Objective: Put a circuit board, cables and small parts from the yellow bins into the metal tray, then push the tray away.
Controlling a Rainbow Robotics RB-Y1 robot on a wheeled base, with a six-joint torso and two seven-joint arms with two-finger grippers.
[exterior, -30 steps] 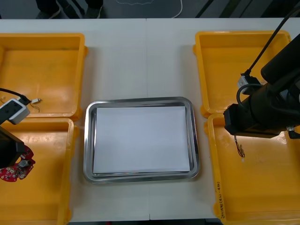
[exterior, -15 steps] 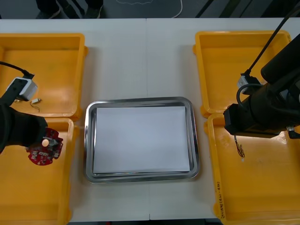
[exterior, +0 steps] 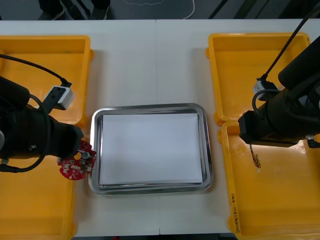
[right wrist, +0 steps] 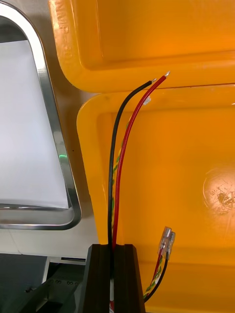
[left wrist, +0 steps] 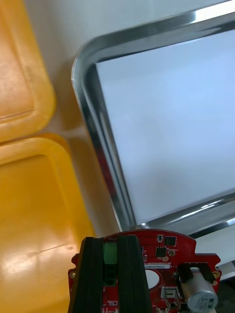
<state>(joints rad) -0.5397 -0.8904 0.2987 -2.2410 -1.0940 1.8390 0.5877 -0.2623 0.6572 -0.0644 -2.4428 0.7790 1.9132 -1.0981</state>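
When you check the left gripper, you find it just beside the near left corner of the shiny rectangular metal tray, which is white inside. Its two black fingers stand a narrow gap apart and are clamped across the edge of the round red circuit board. From the front, the board lies across the gap between the near left yellow plastic bin and the tray's left rim. You cannot tell from the pictures whether the board touches that rim.

Check the right gripper next. Its fingers are drawn almost together and pinch a thin bundle of black and red cables, with a twisted yellow strand among them. The bare cable ends reach past the fingertips to the rim where the near right yellow plastic bin meets the far right yellow plastic bin. From the front, a short length of the cables hangs over the far left corner of the near right bin, apart from the tray's right rim.
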